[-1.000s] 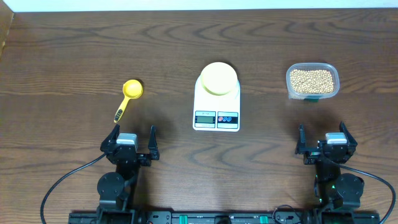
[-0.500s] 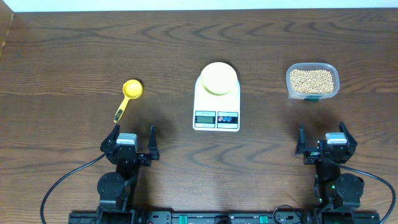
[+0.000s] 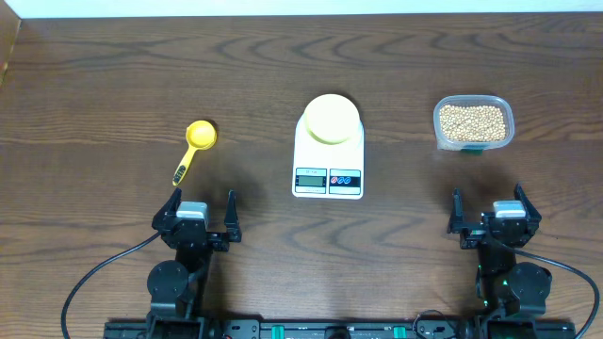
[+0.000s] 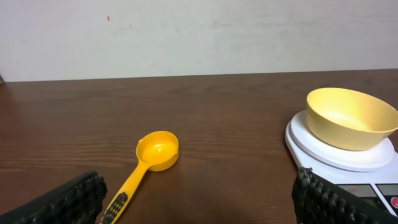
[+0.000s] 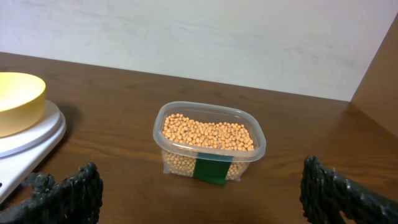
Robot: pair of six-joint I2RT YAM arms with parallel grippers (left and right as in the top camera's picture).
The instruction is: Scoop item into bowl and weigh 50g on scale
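Tan beans (image 3: 473, 121) fill a clear plastic tub (image 3: 505, 111) at the back right; they also show in the right wrist view (image 5: 208, 134). The pale yellow-green bowl (image 3: 331, 118) stands empty on the white scale (image 3: 328, 169) at the table's middle; the left wrist view shows the bowl (image 4: 351, 117) too. A yellow scoop (image 3: 196, 143) lies at the left, bowl end away from me, also in the left wrist view (image 4: 149, 162). My left gripper (image 3: 203, 213) is open and empty near the front edge, just in front of the scoop's handle. My right gripper (image 3: 489, 213) is open and empty, in front of the tub.
The dark wooden table (image 3: 113, 85) ends at a pale wall at the back. The tub carries a green label (image 5: 210, 171) on its near side. The arm bases and cables lie along the front edge.
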